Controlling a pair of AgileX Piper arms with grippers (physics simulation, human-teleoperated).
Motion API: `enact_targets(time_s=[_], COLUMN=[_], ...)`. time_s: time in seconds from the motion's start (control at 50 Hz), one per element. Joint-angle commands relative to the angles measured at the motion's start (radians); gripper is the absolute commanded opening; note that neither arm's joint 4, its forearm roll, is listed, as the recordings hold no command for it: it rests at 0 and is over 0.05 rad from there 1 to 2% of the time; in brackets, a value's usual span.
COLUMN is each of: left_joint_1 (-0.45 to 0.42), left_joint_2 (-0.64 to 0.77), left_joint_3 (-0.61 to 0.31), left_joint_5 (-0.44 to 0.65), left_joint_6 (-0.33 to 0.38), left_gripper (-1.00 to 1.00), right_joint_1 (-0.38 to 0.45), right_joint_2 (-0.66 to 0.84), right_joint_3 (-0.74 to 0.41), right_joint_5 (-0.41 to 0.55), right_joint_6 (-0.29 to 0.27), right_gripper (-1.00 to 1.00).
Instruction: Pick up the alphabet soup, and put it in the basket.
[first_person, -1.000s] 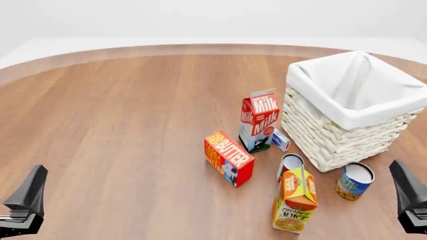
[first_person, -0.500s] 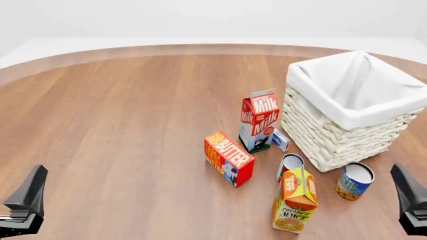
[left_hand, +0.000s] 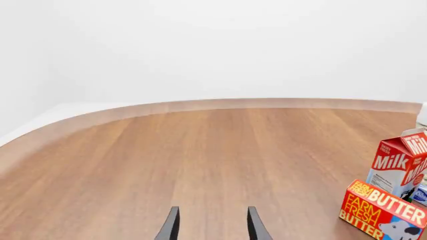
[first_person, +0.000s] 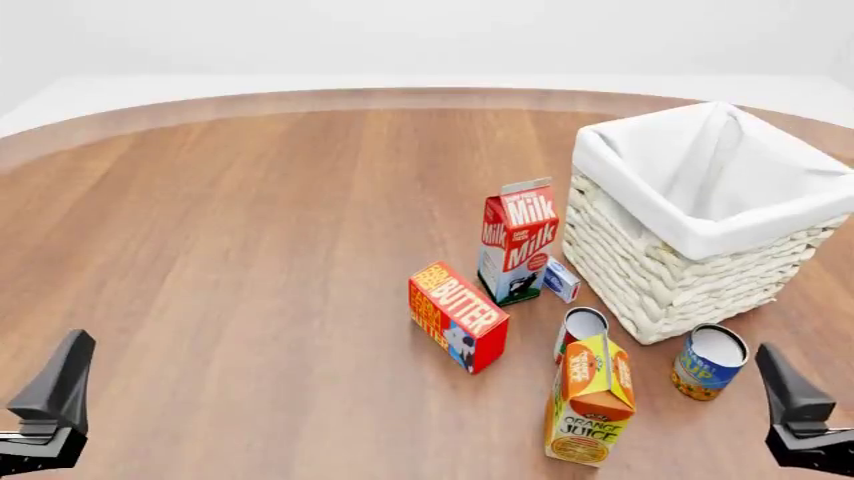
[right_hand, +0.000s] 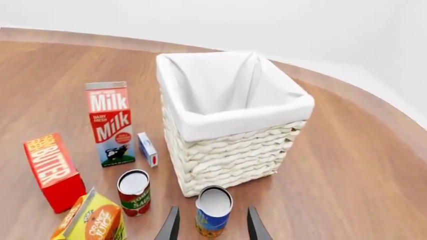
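Note:
The alphabet soup (first_person: 709, 362) is a small can with a blue and yellow label and a pale top. It stands upright on the table just in front of the basket (first_person: 667, 280), a large white wicker one with a cloth lining. In the right wrist view the soup can (right_hand: 213, 212) sits ahead of my right gripper (right_hand: 212, 224), in line with the gap between the open fingers (right_hand: 171, 226); the basket (right_hand: 227, 155) is right behind it. My right gripper (first_person: 798, 420) is low at the front right. My left gripper (left_hand: 212, 226) is open and empty, far away at the front left (first_person: 54, 405).
Left of the soup stand an orange juice carton (first_person: 590, 400) and a red-labelled can (first_person: 581, 328). Further left are a butter box (first_person: 458, 315), a milk carton (first_person: 518, 240) and a small blue and white box (first_person: 561, 280). The table's curved edge (first_person: 334, 100) runs along the back.
My right gripper has shifted a little to the left and lower in the front view, closer to the soup can. The left gripper and the objects have not moved.

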Motion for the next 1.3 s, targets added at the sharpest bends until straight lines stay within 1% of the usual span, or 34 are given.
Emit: enact_targets(time_s=[0.02, 0.3, 0.42, 0.64, 0.7, 0.86, 1.02, 1.12, 1.2, 1.3], left_joint_1=[0.000, 0.000, 0.000, 0.000, 0.000, 0.000, 0.000, 0.000, 0.000, 0.000], left_joint_2=[0.000, 0.000, 0.000, 0.000, 0.000, 0.000, 0.000, 0.000, 0.000, 0.000], left_joint_3=[0.000, 0.000, 0.000, 0.000, 0.000, 0.000, 0.000, 0.000, 0.000, 0.000], left_joint_5=[0.000, 0.000, 0.000, 0.000, 0.000, 0.000, 0.000, 0.000, 0.000, 0.000], left_joint_6=[0.000, 0.000, 0.000, 0.000, 0.000, 0.000, 0.000, 0.000, 0.000, 0.000], left_gripper=[1.00, 1.00, 1.00, 1.00, 1.00, 1.00, 1.00, 1.00, 1.00, 1.00], right_joint_1=[-0.005, -0.013, -0.011, -0.013, -0.015, -0.022, -0.038, -0.039, -0.037, -0.039], right_joint_2=[0.069, 0.127, 0.189, 0.282, 0.322, 0.391, 0.431, 0.478, 0.539, 0.567], right_joint_3=[0.054, 0.096, 0.111, 0.114, 0.114, 0.114, 0.114, 0.114, 0.114, 0.114], right_joint_5=[-0.087, -0.167, -0.237, -0.321, -0.357, -0.416, -0.448, -0.491, -0.545, -0.568], right_joint_6=[0.003, 0.004, 0.009, 0.016, 0.018, 0.019, 0.021, 0.022, 0.027, 0.025], right_gripper=[1.00, 1.00, 1.00, 1.00, 1.00, 1.00, 1.00, 1.00, 1.00, 1.00])
